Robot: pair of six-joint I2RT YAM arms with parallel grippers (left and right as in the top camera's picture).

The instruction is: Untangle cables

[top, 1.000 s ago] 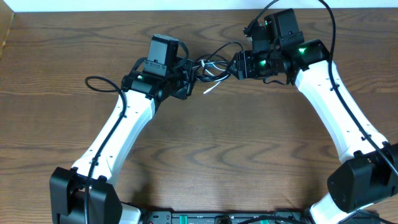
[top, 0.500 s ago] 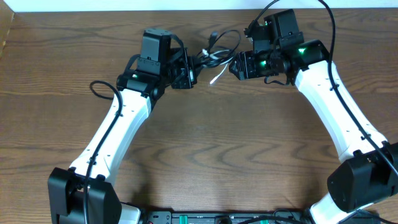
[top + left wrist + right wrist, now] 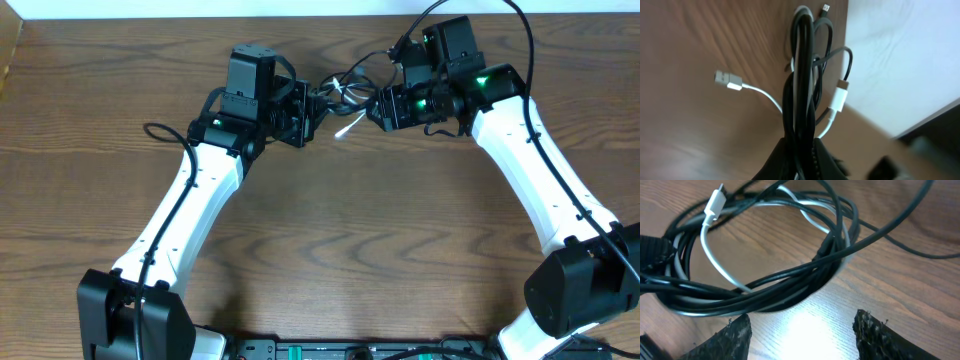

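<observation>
— Black cable [image 3: 802, 75] and white cable [image 3: 762, 93]: where do we see them?
— Tangled together, held above the counter [image 3: 350, 220], toward its far side. Our left jaws pinch the black strands; our right jaws stand wide just before the loops, gripping nothing.

**A:** L arm, status?

**B:** L arm [image 3: 190, 215] comes in from the left of the cable tangle [image 3: 340, 92], elbow bent, wrist just left of it. L gripper [image 3: 306, 108] points right, into the tangle, jaws clamped on the black strands. In the wrist cam the fingers [image 3: 775, 162] pinch the bundle at its lower end.

**A:** R side?

**B:** R arm [image 3: 540, 180] reaches in from the tangle's right, forearm angled toward it, wrist right beside it. R gripper [image 3: 378, 105] faces left at the tangle, jaws apart w/ nothing btwn. Its fingertips [image 3: 737, 332] sit just short of the loops; can't tell if they touch.
</observation>
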